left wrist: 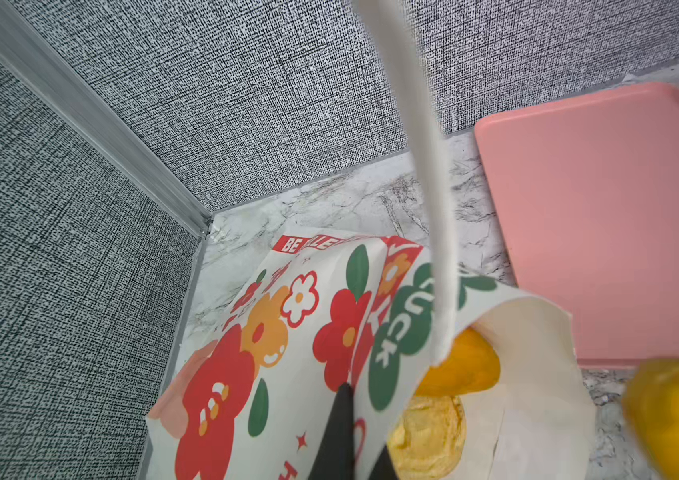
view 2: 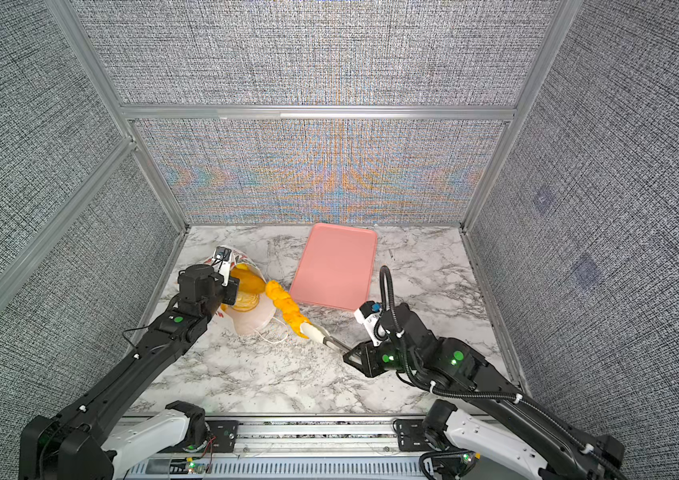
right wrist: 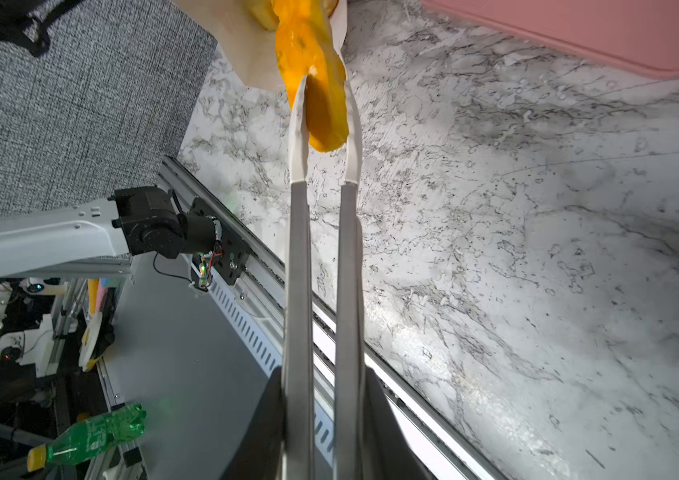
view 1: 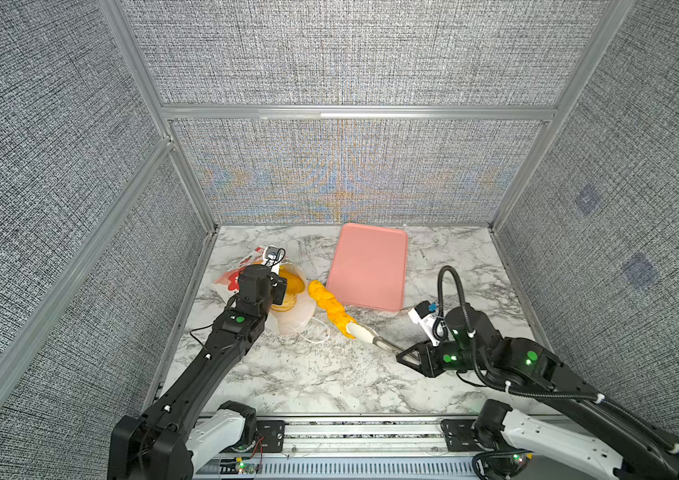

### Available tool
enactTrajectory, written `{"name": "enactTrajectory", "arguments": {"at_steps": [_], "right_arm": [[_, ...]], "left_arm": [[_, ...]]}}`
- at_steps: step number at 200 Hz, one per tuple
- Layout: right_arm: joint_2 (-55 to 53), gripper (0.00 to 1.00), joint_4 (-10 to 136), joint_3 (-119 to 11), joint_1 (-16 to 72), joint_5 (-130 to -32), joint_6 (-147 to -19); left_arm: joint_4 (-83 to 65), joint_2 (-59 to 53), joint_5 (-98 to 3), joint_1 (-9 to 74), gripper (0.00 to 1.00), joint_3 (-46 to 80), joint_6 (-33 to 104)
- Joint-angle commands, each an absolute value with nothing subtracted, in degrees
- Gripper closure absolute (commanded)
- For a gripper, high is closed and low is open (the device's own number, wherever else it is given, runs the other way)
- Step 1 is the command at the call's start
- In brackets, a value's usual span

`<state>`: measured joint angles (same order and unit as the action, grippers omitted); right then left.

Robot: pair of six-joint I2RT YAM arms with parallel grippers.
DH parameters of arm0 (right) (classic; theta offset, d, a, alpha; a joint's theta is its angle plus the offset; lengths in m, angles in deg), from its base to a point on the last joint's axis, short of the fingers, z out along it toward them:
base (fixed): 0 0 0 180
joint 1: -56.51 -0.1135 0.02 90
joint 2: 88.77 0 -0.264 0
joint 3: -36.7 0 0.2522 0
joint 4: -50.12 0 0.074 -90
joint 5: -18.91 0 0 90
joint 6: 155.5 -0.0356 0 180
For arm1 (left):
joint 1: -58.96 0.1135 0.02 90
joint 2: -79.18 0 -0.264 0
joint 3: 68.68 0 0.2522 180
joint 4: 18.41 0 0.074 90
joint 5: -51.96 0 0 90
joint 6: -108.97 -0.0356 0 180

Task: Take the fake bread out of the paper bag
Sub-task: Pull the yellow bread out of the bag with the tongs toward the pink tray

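**Item: twisted golden-yellow toy bread stick (view 1: pixel 331 309), outside the bag, held in my tongs.**
My right gripper (right wrist: pixel 323 415) is clamped on long steel tongs with white tips (right wrist: pixel 298 270), and the tips pinch the stick's near end. The stick lies between the bag's mouth and the flat pink plastic tray (view 1: pixel 366 266), just beside both. My left gripper (left wrist: pixel 360 451) is closed on the wall of the white paper bag with red and orange flower prints (left wrist: pixel 287 332). The bag lies on its side at the left, mouth open toward the tray. Contents seen: one smooth round yellow bun (left wrist: pixel 462 365) and one ridged golden cake (left wrist: pixel 429 436). Surface: white, grey-veined marble tabletop (view 1: pixel 329 374). Surround: grey woven wall panels (view 1: pixel 350 54) on three sides and an aluminium rail (view 1: pixel 362 430) along the front. Open marble lies between my arms.
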<state>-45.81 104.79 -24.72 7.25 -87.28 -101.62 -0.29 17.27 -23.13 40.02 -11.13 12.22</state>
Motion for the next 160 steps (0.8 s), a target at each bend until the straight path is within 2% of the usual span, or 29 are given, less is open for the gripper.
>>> {"name": "enactTrajectory", "arguments": {"at_steps": [1, 32, 56, 106, 160], "right_arm": [[-50.2, 1.00, 104.6, -22.6, 7.2, -88.6, -107.9], [-56.9, 1.00, 105.2, -21.0, 7.8, -84.2, -111.6], [-55.1, 1.00, 104.8, -22.7, 12.0, -82.8, -111.2], [-39.0, 1.00, 93.6, -24.1, 33.1, -94.0, -106.0], [-19.5, 1.00, 89.2, -31.7, 38.6, -94.3, -99.8]], "left_arm": [[-2.2, 16.7, -21.1, 40.1, 1.00, -10.4, 14.3], [-3.7, 16.3, -20.7, 40.1, 1.00, -10.7, 15.0], [-3.8, 16.2, -21.7, 40.1, 1.00, -11.0, 15.3], [-3.9, 17.7, -24.1, 40.1, 1.00, -12.7, 15.0], [-4.0, 18.9, -25.7, 40.1, 1.00, -13.5, 13.1]]}}
